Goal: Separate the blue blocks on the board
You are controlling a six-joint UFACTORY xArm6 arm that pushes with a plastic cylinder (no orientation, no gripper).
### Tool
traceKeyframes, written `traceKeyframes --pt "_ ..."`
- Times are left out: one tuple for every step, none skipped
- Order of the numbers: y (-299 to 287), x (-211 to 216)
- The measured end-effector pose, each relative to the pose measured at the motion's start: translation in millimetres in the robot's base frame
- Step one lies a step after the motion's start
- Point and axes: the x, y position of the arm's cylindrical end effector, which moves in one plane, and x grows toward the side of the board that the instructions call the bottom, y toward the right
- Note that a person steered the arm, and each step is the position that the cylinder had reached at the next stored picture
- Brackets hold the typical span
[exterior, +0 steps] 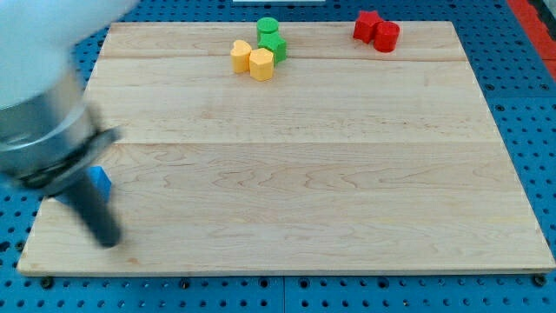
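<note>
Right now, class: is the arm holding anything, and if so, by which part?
Nothing is held. The arm ends in a rod with no gripper; my tip rests on the board, just below a partly hidden blue block.

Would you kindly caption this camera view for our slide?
My tip beside a blue block at the board's left edge.

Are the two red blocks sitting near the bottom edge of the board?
No, the red blocks sit at the view's top right of the board.
</note>
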Motion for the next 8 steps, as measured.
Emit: traceKeyframes --pt "-69 4" --pt "-71 -4" --pt "-71 -26" --pt "-61 -64" --pt "-6 -93" --pt "60 -98" --pt "91 -99" --pt "62 -137"
